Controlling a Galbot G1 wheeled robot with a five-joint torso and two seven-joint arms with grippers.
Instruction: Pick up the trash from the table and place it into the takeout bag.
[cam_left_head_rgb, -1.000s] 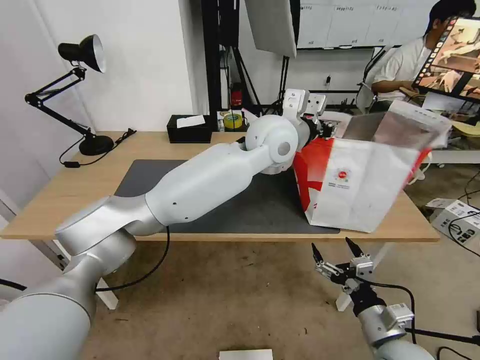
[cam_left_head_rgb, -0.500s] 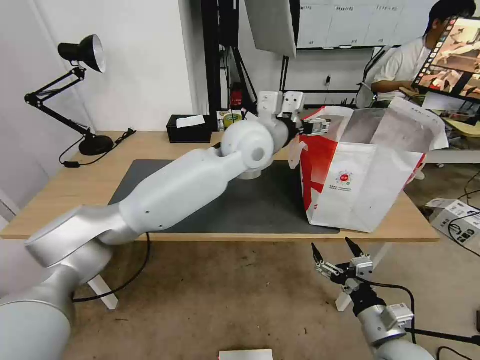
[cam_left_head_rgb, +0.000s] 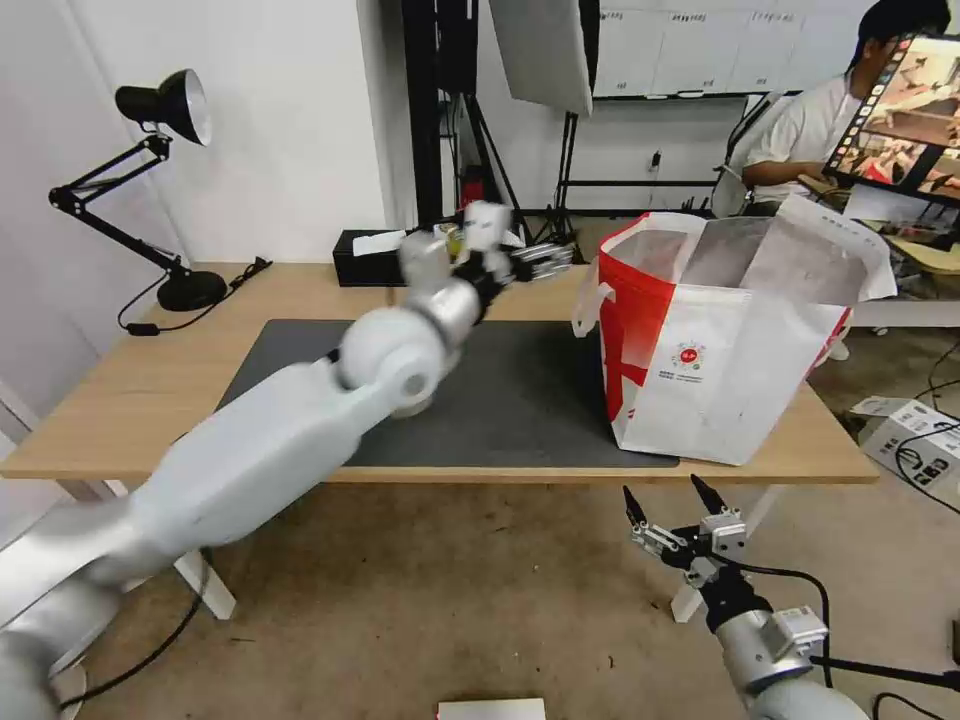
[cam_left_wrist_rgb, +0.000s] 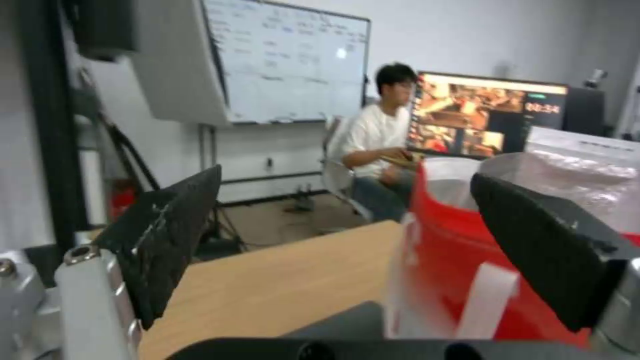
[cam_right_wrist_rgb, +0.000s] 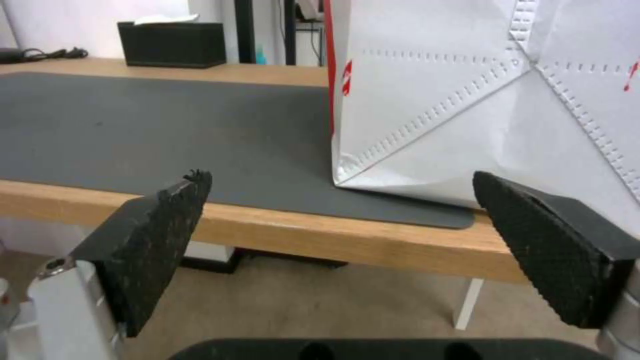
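The takeout bag (cam_left_head_rgb: 730, 350) stands upright and open on the right end of the table (cam_left_head_rgb: 150, 380), white with a red side panel (cam_left_wrist_rgb: 453, 250) and foil lining. My left gripper (cam_left_head_rgb: 545, 262) hovers high above the mat, just left of the bag's mouth. It is open with nothing between its fingers (cam_left_wrist_rgb: 170, 235). My right gripper (cam_left_head_rgb: 665, 505) is short of the table's front edge, in front of the bag (cam_right_wrist_rgb: 467, 100), open and empty. The trash is out of view.
A dark grey mat (cam_left_head_rgb: 520, 400) covers the middle of the table. A black tissue box (cam_left_head_rgb: 375, 258) sits at the back edge, and a black desk lamp (cam_left_head_rgb: 165, 110) at the back left. My left arm (cam_left_head_rgb: 300, 430) crosses the mat's left half.
My left arm has swung back to the left, drawing its gripper away from the bag's mouth. The bag has settled upright. The right arm has not moved.
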